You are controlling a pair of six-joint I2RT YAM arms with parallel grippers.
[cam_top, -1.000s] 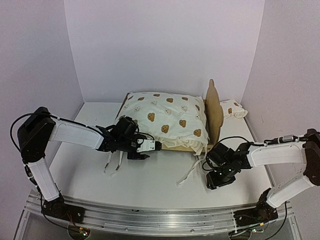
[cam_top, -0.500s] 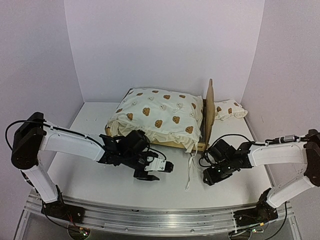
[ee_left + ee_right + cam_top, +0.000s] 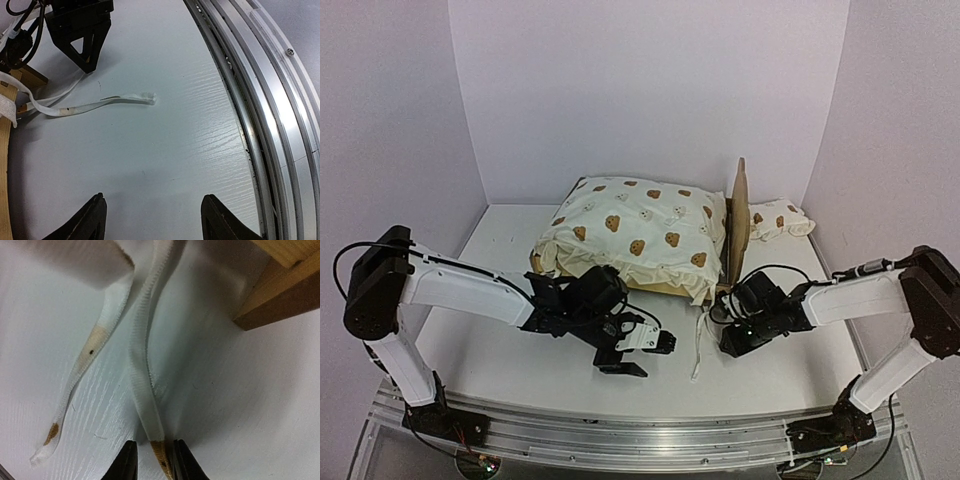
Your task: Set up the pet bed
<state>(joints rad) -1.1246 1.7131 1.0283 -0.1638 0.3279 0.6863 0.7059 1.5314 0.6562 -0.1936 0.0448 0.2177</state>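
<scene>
The pet bed [image 3: 650, 286] stands mid-table, its cream bear-print cushion [image 3: 635, 230] on the plywood frame and the headboard [image 3: 738, 215] at the right. My left gripper [image 3: 638, 352] is open and empty over bare table in front of the bed; it also shows in the left wrist view [image 3: 152, 200]. My right gripper [image 3: 728, 342] is by the bed's near right corner. In the right wrist view its jaws [image 3: 152, 456] stand narrowly apart, with a cushion tie ribbon [image 3: 142, 375] running between them, close against the right finger. A frame leg [image 3: 280, 295] is just beyond.
A small bear-print pillow [image 3: 778, 218] lies behind the headboard. A second tie ribbon [image 3: 95, 345] lies left of the first, and one [image 3: 100, 102] trails on the table in the left wrist view. The metal rail [image 3: 260, 100] runs along the near edge. White walls enclose the table.
The bed swung round on the table until its headboard was edge-on, then stayed still. My left gripper left the bed and moved near and right. My right gripper crept left toward the bed's corner.
</scene>
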